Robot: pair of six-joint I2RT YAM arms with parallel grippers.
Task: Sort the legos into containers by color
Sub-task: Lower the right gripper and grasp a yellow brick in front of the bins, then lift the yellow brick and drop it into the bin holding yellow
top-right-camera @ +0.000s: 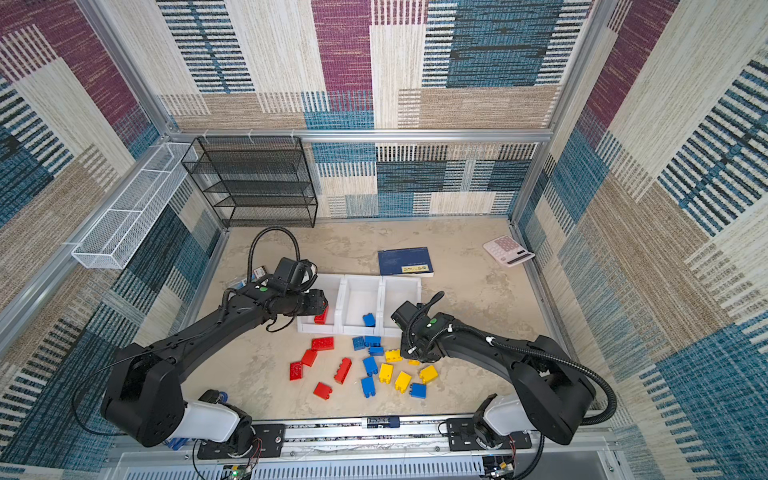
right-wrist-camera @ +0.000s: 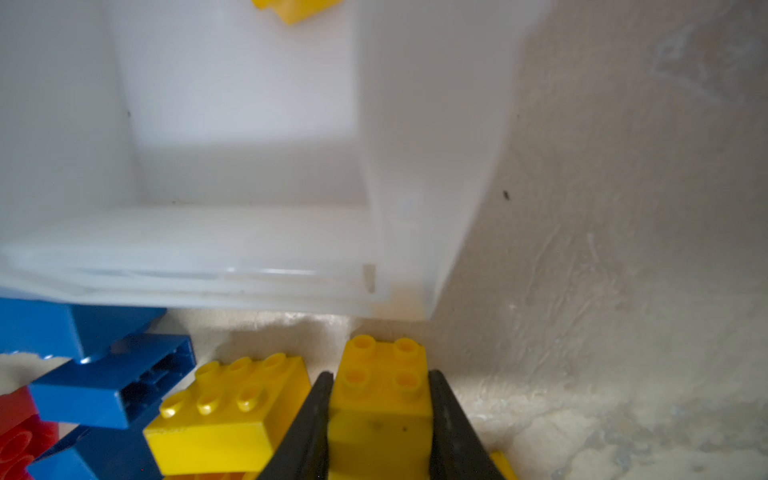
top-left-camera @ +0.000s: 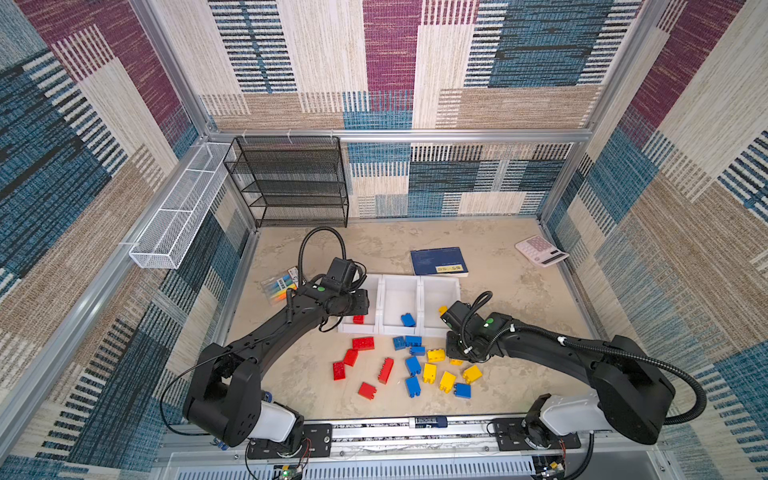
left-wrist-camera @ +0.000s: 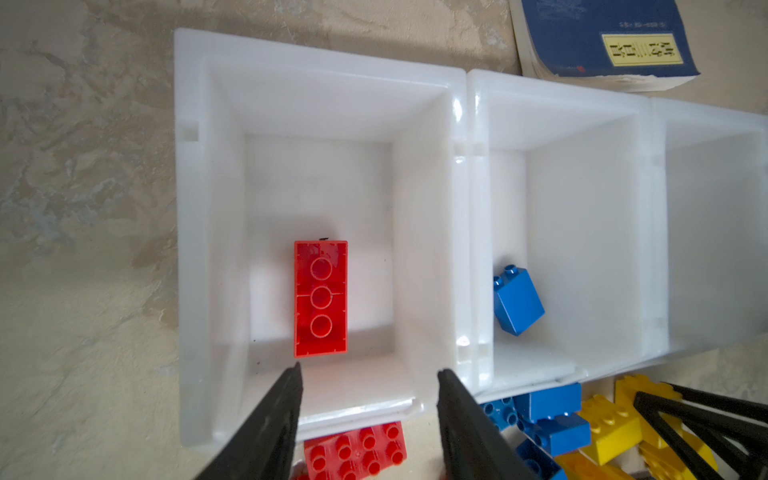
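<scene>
Right gripper [right-wrist-camera: 380, 378]: yellow brick [right-wrist-camera: 382, 411] between jaws (clamped).

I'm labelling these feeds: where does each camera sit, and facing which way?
Top views: high behind the robot, looking down; left arm, right arm show.
Left wrist: above left bin, facing red brick; open left gripper shows.
Right wrist: low, facing right bin; right gripper shut on yellow brick.
Shared: red brick, in both top views.
</scene>
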